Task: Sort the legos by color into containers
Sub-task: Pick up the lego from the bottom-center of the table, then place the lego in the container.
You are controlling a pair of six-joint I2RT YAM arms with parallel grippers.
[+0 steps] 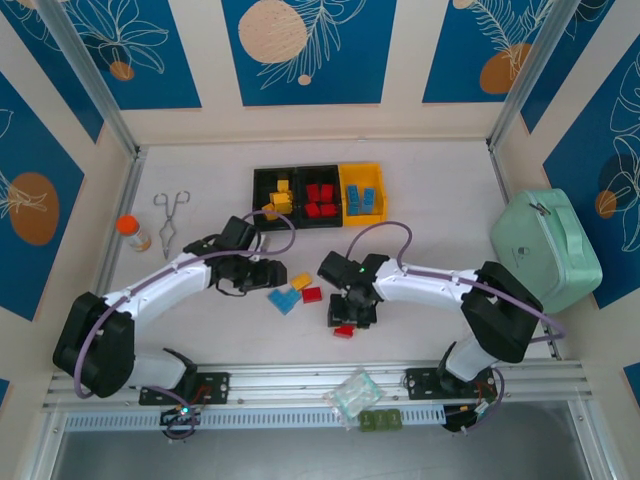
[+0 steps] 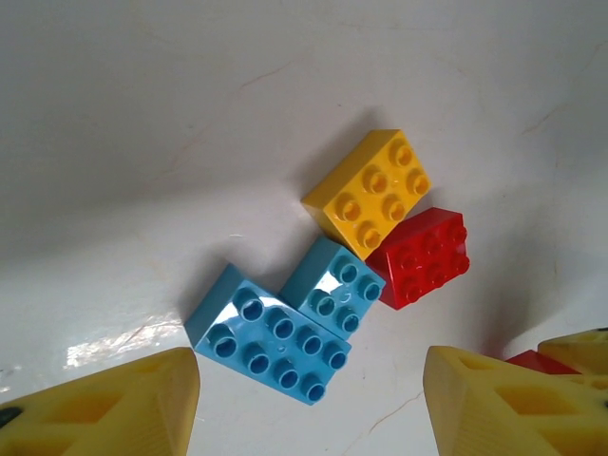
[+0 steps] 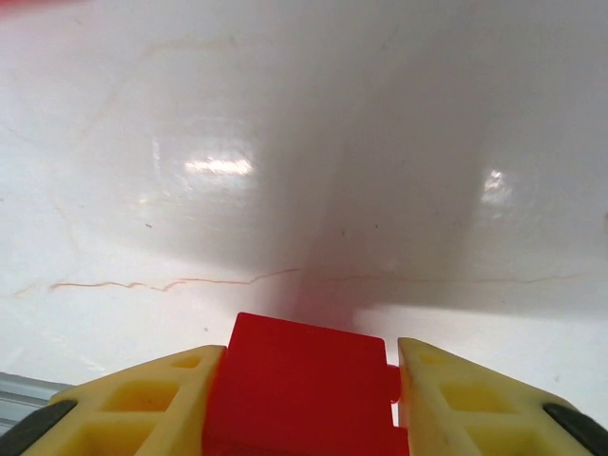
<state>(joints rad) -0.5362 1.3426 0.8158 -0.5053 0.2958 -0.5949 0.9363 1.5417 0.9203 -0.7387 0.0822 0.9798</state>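
One white table (image 1: pixel 440 190), blue walls (image 1: pixel 310 70); right hand (image 3: pixel 311 350) grasps red brick (image 3: pixel 294 399), left hand (image 2: pixel 310 366) released.

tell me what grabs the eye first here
The three joined bins at the far middle of the table stand out, holding yellow, red and blue bricks by colour. Nearer, the right gripper clamps a red brick, while the open left gripper hovers over a loose blue, yellow and red cluster.

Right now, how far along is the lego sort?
Mostly done: the bins hold sorted bricks, one colour each. In hand: the right gripper clamps a red brick. Left: blue bricks, a yellow brick and a second red brick on the table, below the open left gripper.
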